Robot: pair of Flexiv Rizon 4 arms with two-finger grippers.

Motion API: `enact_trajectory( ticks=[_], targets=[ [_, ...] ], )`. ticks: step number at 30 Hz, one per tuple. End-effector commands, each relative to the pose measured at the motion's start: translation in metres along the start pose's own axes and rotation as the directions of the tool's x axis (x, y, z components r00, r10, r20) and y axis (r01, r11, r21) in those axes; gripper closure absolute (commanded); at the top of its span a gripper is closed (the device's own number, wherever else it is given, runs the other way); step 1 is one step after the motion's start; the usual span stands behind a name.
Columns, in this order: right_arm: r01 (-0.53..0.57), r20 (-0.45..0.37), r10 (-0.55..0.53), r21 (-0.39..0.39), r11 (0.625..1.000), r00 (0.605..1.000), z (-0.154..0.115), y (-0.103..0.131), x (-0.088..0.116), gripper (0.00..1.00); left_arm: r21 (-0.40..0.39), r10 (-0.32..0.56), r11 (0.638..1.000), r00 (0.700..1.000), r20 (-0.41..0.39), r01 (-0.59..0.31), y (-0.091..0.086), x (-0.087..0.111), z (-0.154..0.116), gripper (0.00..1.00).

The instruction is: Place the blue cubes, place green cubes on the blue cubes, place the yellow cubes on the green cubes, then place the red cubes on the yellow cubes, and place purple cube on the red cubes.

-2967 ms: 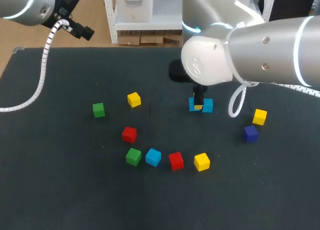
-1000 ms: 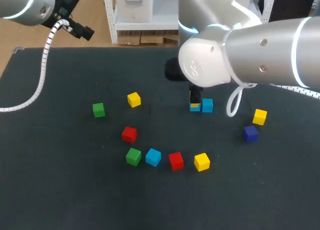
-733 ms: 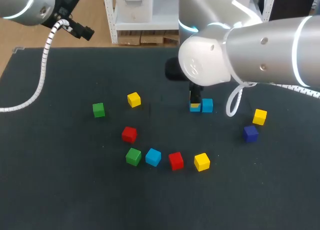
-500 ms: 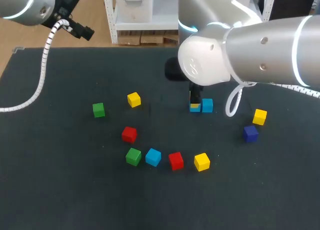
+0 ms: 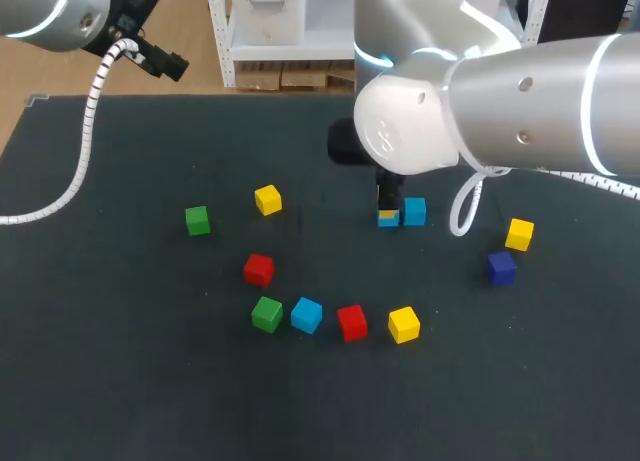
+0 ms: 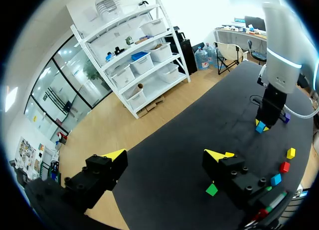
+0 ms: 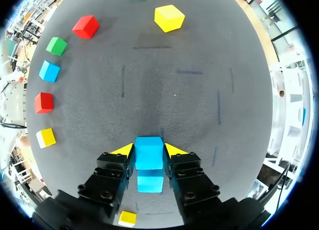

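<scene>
The right gripper (image 7: 149,150) is clamping a blue cube (image 7: 149,153) just beside a second blue cube (image 7: 150,181) on the black table (image 7: 199,90). A crooked release could be nudging either cube askew, spoiling the base. The left gripper (image 6: 165,155) is hanging open, well apart.

This looks like a robotics lab: two thick silver-grey robot arms (image 5: 520,101), one trailing a white coiled cable (image 5: 85,151), stand over a wide table covered in dark grey cloth (image 5: 120,381), where small solid-coloured cubes (image 7: 85,26) lie scattered ahead of the right gripper (image 7: 149,150), which clasps a light blue cube (image 7: 149,159).
</scene>
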State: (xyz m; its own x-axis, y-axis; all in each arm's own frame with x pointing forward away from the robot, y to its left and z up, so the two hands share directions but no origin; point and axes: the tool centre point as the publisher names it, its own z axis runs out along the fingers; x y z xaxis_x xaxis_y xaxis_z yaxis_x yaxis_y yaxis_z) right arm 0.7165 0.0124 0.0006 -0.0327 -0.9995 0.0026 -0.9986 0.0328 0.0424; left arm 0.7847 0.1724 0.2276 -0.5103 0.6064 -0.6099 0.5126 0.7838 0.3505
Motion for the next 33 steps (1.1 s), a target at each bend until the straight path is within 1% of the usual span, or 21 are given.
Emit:
enact_trajectory(
  ticks=[1,26,28,29,33],
  targets=[
    [-0.001,0.000,0.001,0.004,1.000,1.000,0.0014,-0.0004,0.0011,0.65,0.004,0.002,1.000,1.000,0.002,-0.002,0.0010,0.0007,-0.0003,0.00],
    [-0.004,0.001,0.004,0.009,1.000,1.000,-0.0008,-0.0023,0.0032,0.63,0.004,0.002,1.000,1.000,0.002,-0.002,0.0010,0.0007,-0.0003,0.00],
    [-0.003,0.001,0.003,0.008,1.000,1.000,-0.0005,-0.0021,0.0030,0.61,0.004,0.002,1.000,1.000,0.002,-0.002,0.0010,0.0007,-0.0003,0.00],
    [-0.003,0.001,0.003,0.007,1.000,1.000,-0.0003,-0.0020,0.0029,0.56,0.004,0.002,1.000,1.000,0.002,-0.002,0.0010,0.0007,-0.0003,0.00],
    [-0.003,0.003,0.003,0.006,1.000,1.000,0.0000,-0.0017,0.0024,0.50,0.004,0.002,1.000,1.000,0.002,-0.002,0.0010,0.0007,-0.0003,0.00]
  ],
)
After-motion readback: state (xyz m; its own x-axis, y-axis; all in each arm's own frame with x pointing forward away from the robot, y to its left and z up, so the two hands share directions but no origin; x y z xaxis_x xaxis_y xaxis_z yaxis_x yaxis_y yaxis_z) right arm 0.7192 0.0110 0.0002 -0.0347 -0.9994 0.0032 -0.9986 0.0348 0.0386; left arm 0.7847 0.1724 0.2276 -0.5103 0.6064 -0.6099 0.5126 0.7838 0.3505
